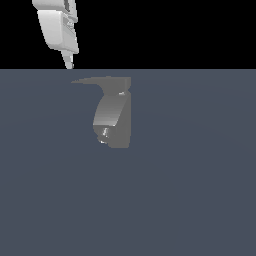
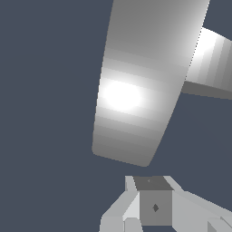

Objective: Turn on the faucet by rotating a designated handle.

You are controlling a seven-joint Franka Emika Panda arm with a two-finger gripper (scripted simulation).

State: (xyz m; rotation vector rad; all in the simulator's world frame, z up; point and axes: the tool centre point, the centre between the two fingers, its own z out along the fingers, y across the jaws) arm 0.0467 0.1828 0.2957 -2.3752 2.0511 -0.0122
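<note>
The faucet (image 1: 114, 112) is seen on the grey floor (image 1: 190, 190), its handle (image 1: 90, 81) projecting sideways from the top. The gripper (image 1: 69, 64) is held above the handle's pointed tip, apparently apart; finger spacing cannot be judged.

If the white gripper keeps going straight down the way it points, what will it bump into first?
Probably the pointed end of the handle: the gripper hangs just above that tip, beside the faucet. Depth is unclear, so it might slip past and meet the floor instead.
</note>
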